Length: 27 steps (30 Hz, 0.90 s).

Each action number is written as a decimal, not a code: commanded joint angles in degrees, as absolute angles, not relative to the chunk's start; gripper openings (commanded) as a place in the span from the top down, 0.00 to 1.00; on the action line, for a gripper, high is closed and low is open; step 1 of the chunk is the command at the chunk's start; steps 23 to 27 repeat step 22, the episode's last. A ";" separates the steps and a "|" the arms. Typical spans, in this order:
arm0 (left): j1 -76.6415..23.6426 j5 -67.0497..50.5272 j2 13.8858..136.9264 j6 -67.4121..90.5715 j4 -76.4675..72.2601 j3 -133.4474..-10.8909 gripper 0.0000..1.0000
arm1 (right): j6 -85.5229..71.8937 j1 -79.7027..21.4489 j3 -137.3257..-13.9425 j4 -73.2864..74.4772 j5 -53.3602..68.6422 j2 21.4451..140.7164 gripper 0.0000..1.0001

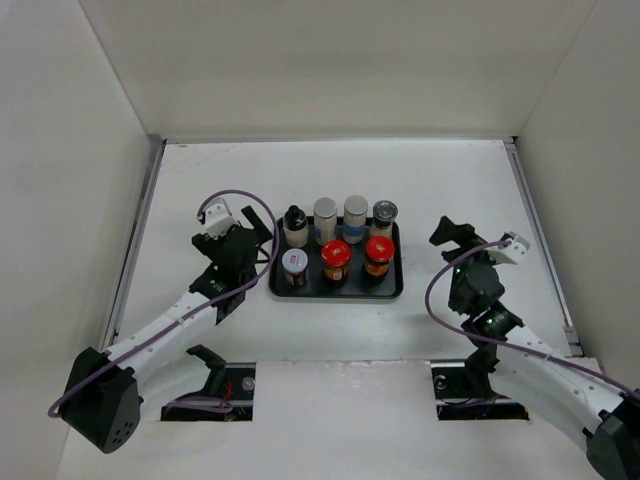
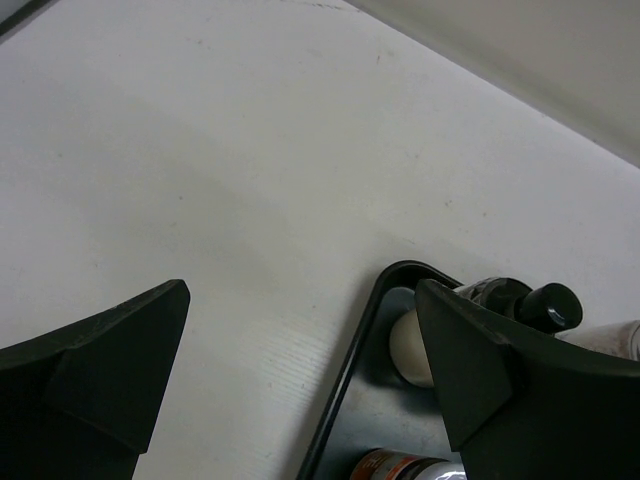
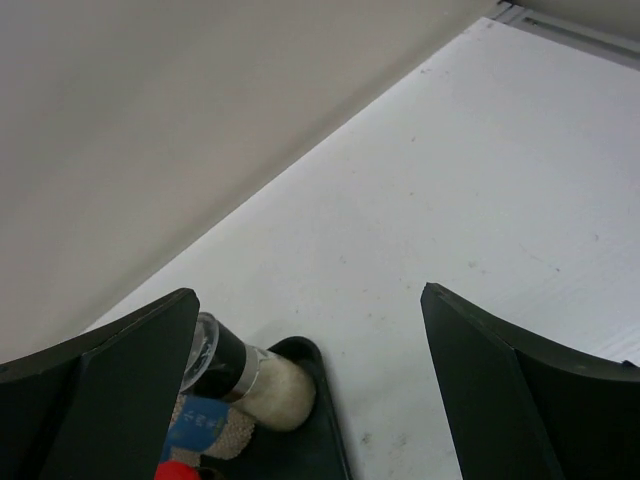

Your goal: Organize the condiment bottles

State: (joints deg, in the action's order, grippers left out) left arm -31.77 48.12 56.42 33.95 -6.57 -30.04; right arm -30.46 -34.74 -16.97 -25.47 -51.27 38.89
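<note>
Either side of the tray point(image 1: 336, 296), left pincer point(image 2: 302, 290) and right pincer point(image 3: 312, 292), elbows bent; both spread apart, empty

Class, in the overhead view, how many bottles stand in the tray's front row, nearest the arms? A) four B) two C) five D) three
D: the front row on the tray holds a white-lidded jar and two red-lidded jars; four more stand behind.
</note>
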 commanded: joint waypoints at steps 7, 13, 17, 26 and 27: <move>-31.95 48.78 57.92 34.54 -6.33 -33.31 0.00 | -37.88 -33.09 -15.91 -26.72 -50.28 39.73 0.00; -32.56 49.04 56.51 34.37 -6.68 -34.28 0.00 | -37.44 -33.09 -15.91 -27.69 -48.60 40.43 0.00; -32.91 48.69 57.83 34.01 -6.15 -36.03 0.00 | -37.71 -33.09 -15.73 -27.86 -47.82 40.34 0.00; -33.88 49.22 59.24 33.58 -6.06 -37.17 0.00 | -37.00 -33.09 -16.17 -27.86 -47.29 40.78 0.00; -33.88 49.22 59.24 33.58 -6.06 -37.17 0.00 | -37.00 -33.09 -16.17 -27.86 -47.29 40.78 0.00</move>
